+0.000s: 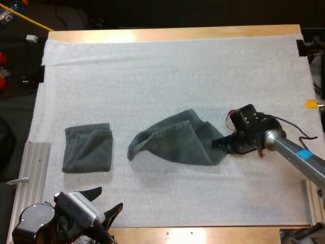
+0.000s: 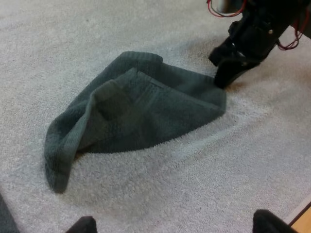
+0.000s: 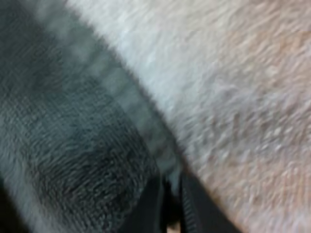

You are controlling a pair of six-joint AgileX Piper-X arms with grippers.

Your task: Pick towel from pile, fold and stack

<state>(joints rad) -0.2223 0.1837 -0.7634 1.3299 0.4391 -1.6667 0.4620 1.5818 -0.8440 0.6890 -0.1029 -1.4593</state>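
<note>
A crumpled grey-green towel (image 1: 175, 140) (image 2: 141, 111) (image 3: 73, 145) lies mid-mat, partly doubled over itself with a tail pointing left. My right gripper (image 1: 217, 144) (image 2: 223, 73) (image 3: 170, 194) sits low at the towel's right corner, its fingers pinched together on the towel's hem. A folded towel (image 1: 87, 149) rests flat on the mat to the left, apart from the crumpled one. My left gripper (image 1: 104, 202) hovers at the mat's near edge, in front of the folded towel. It is open, its fingertips (image 2: 82, 225) wide apart and holding nothing.
The white mat (image 1: 167, 71) covers most of the wooden table (image 1: 172, 33). A metal rail (image 1: 33, 168) runs along the mat's left side and another piece of metal (image 1: 315, 203) sits near the right front corner. Bare mat stretches behind both towels.
</note>
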